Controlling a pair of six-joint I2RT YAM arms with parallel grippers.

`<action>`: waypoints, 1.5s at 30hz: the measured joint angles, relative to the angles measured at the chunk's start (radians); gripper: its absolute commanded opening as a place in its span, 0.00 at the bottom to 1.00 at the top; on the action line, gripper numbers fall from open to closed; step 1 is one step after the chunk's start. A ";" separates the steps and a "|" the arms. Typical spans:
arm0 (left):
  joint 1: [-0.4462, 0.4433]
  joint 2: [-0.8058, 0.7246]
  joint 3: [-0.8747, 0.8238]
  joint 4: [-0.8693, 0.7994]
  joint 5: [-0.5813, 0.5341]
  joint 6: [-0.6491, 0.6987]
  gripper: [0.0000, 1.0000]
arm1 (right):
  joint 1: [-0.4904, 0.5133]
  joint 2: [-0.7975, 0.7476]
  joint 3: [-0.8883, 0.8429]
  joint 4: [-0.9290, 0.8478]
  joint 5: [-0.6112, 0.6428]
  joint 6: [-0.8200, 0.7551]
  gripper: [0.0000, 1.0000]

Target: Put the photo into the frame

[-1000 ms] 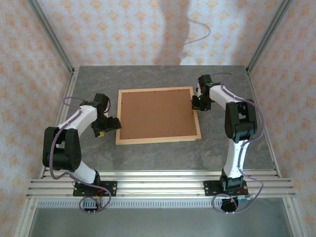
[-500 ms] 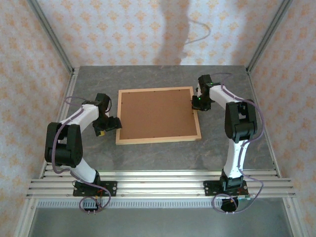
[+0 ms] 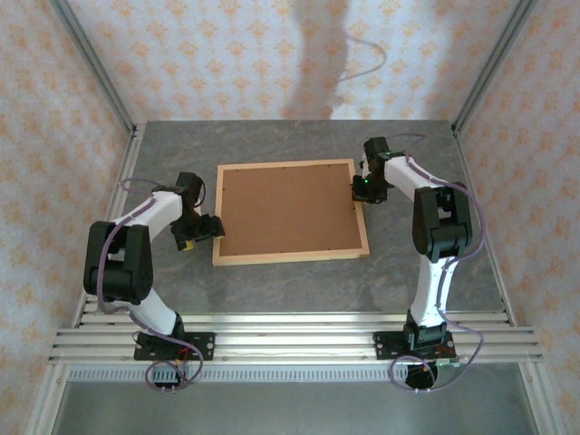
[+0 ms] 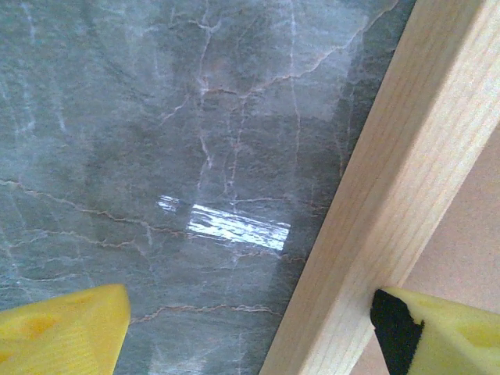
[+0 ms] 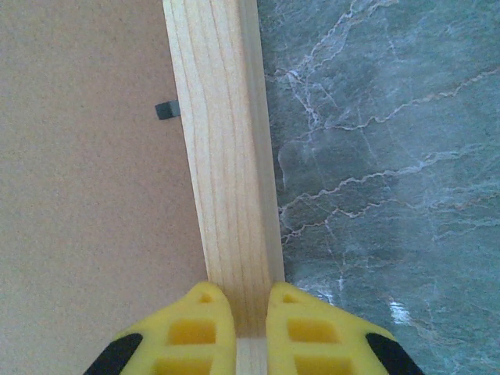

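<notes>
Right tool [image 5: 244, 301], finger bases off-view

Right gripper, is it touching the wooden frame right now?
Cannot tell. In the right wrist view the right gripper, shut, sits over the rail of the frame, but looking straight down its fingers hides any gap. The top view is too small to settle it.

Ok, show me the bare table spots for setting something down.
Widest free patch: the table between the frame and the mounting rails. A narrower bare strip lies beyond the frame's far edge. It is crowded at the frame's sides, where the left gripper and right gripper sit.
</notes>
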 measured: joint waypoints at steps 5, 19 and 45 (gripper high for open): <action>-0.023 0.011 0.000 0.013 -0.002 -0.008 0.84 | 0.001 0.000 0.000 0.000 0.000 0.000 0.11; -0.093 0.045 -0.005 0.053 -0.035 -0.068 0.83 | 0.007 0.000 0.001 0.000 0.008 0.000 0.10; -0.130 -0.013 0.013 0.089 0.076 -0.106 0.87 | 0.012 0.042 0.082 -0.059 0.022 -0.007 0.11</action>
